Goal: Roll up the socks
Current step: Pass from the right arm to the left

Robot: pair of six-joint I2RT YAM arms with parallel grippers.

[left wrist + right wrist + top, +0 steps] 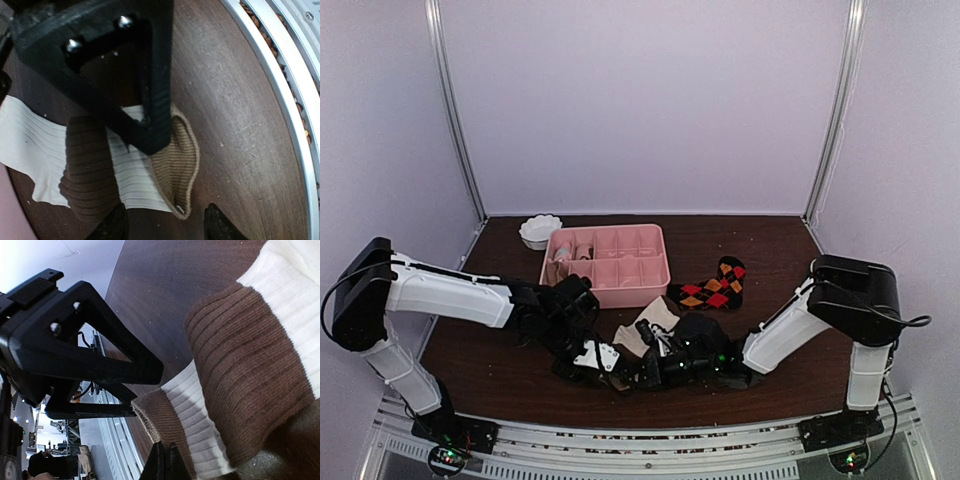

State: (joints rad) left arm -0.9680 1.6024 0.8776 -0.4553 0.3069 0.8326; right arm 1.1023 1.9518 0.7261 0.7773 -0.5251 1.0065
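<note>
A cream-white sock [653, 316] with brown patches lies at the table's middle front. A pair of black argyle socks [713, 287] lies behind it to the right. In the left wrist view the sock's tan cuff [175, 162] sits between my left gripper's [167, 227] parted fingertips, touching neither. My right gripper [165, 465] is shut, and its tip presses on the sock next to the cuff [160, 415]. A brown patch [240, 380] bulges beside it. Seen from above, the two grippers [610, 366] [643, 367] meet nose to nose over the sock's near end.
A pink compartment tray [610, 290] stands behind the grippers, with a small white bowl [540, 230] at its far left corner. The metal rail [280, 100] of the table's near edge runs close to the sock's cuff.
</note>
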